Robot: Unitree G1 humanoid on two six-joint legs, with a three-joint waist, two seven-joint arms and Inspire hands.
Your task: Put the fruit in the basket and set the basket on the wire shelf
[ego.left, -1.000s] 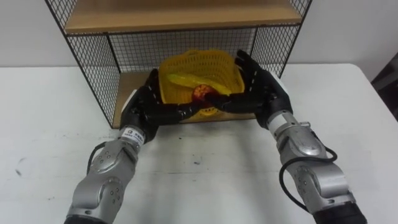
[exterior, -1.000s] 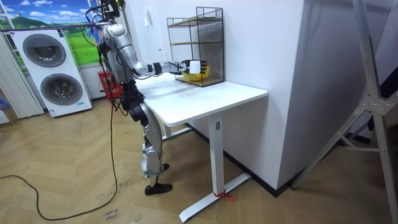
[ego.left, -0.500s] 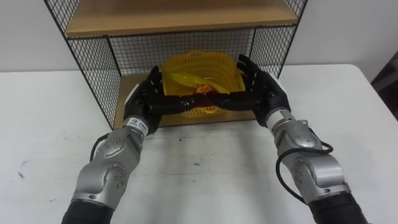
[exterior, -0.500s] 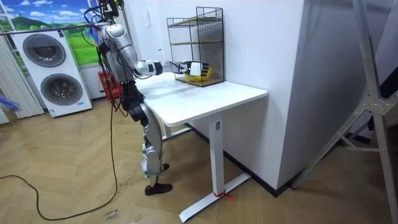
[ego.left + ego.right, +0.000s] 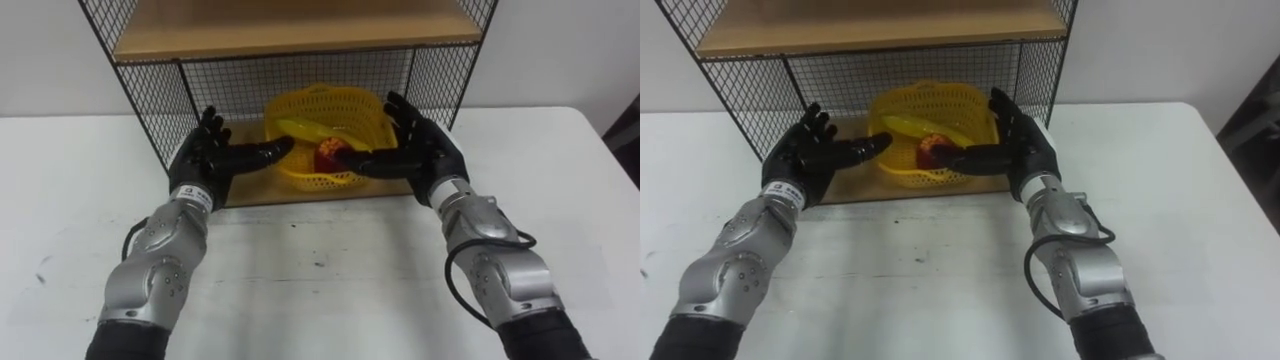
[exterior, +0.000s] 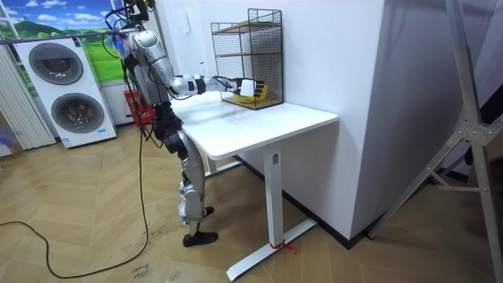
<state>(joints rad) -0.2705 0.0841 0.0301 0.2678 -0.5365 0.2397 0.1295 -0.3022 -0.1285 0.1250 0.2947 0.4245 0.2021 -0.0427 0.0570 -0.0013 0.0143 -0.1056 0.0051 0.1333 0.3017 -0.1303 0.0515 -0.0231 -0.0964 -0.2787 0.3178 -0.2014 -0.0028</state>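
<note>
The yellow mesh basket [image 5: 325, 120] stands upright on the lower wooden board of the black wire shelf [image 5: 150, 100]. Inside it lie a yellow banana [image 5: 298, 128] and a red fruit [image 5: 328, 155]. My left hand [image 5: 205, 160] is open at the shelf's front left, a little apart from the basket, with its thumb pointing towards it. Open too, my right hand [image 5: 420, 150] is at the basket's right side, its thumb along the front rim. In the room view I stand at the table's end with both arms stretched to the wire shelf [image 6: 247, 55].
The shelf's upper wooden board [image 5: 290, 30] hangs low over the basket. Mesh walls close the shelf's sides and back. The white table [image 5: 320, 270] lies bare in front of it. Washing machines [image 6: 59, 86] stand behind me in the room view.
My left hand has come off the basket and moved left. The basket has stayed almost still on the lower board. The right hand has barely moved.
</note>
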